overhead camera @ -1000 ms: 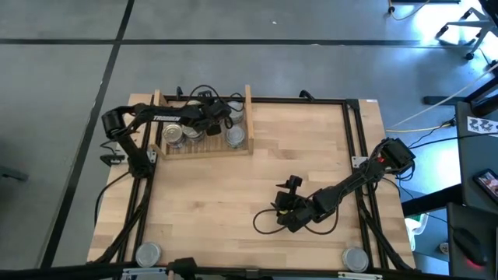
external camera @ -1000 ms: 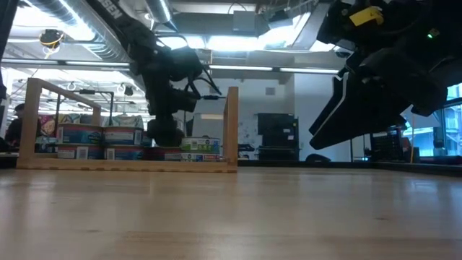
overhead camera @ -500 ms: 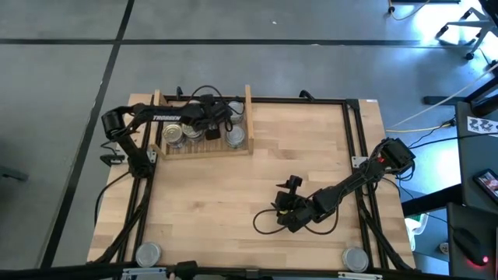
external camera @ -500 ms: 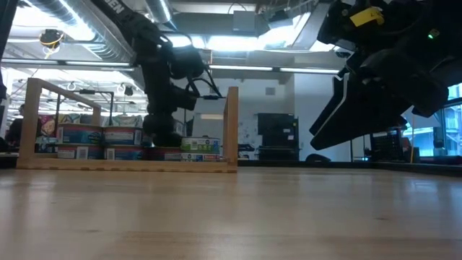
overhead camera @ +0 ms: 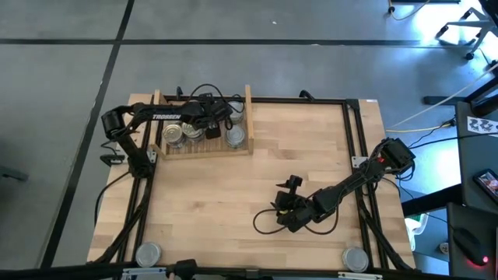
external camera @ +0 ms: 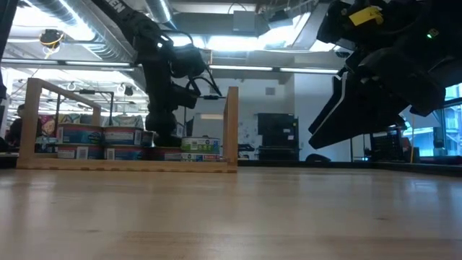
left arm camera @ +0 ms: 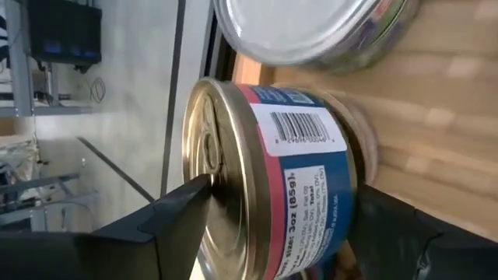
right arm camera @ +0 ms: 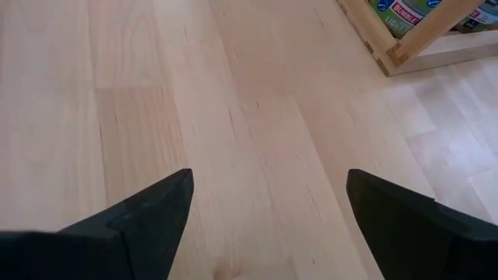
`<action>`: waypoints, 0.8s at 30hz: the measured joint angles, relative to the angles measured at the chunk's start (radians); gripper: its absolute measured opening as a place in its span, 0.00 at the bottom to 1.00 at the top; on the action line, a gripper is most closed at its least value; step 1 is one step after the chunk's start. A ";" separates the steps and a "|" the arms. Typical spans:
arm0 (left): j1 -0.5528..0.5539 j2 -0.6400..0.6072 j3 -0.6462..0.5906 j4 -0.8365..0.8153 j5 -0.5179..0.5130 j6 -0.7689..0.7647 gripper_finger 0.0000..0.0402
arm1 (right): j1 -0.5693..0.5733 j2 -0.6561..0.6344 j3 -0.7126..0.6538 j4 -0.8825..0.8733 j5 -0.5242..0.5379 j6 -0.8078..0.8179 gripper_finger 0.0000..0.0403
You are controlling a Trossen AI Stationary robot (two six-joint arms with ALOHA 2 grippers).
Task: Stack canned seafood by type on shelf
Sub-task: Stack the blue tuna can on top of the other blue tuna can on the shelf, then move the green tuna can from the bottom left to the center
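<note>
The light-wood shelf (overhead camera: 204, 148) stands at the table's far left, with its side boards upright (external camera: 232, 126). Several cans stand in it, some two high (external camera: 101, 142); grey tops show from above (overhead camera: 234, 137). My left gripper (overhead camera: 216, 118) reaches into the shelf from the left and is part open around a can with a golden pull-tab top and a blue and red label (left arm camera: 299, 187). A grey-topped can (left arm camera: 303, 31) stands close beside it. My right gripper (right arm camera: 268, 202) hangs open over bare wood near the table's near right (overhead camera: 289, 204). My left gripper has the can between its two part-open fingers, one finger (left arm camera: 175, 214) by the golden top (left arm camera: 222, 167) and the other (left arm camera: 397, 225) at the bottom end. The fingers slant down from the table's left. The can is on its side, just above another can's rim (left arm camera: 367, 148); whether it rests on it I cannot tell.
A black frame rail (overhead camera: 354, 132) runs round the tabletop. Two round grey tins sit at the near edge (overhead camera: 148, 253) (overhead camera: 355, 258). A cable loop (overhead camera: 268, 223) lies by the right arm. The shelf's corner (right arm camera: 393, 50) shows ahead of the right gripper. Bare wood lies between shelf and right arm.
My left gripper has shifted a little inside the shelf, and its wrist now stands more upright over the cans. The right arm has kept still.
</note>
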 joint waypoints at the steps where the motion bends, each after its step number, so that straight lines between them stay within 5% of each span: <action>1: 0.000 0.000 0.000 0.010 0.000 -0.002 0.67 | 0.000 0.000 0.000 0.000 0.000 0.000 0.84; 16: -0.017 -0.001 0.001 -0.035 0.029 0.044 0.66 | 0.000 0.000 0.000 0.002 -0.052 0.001 0.84; 24: -0.215 -0.093 0.098 -0.237 0.034 -0.085 0.66 | 0.000 0.000 0.000 0.002 -0.052 -0.008 0.84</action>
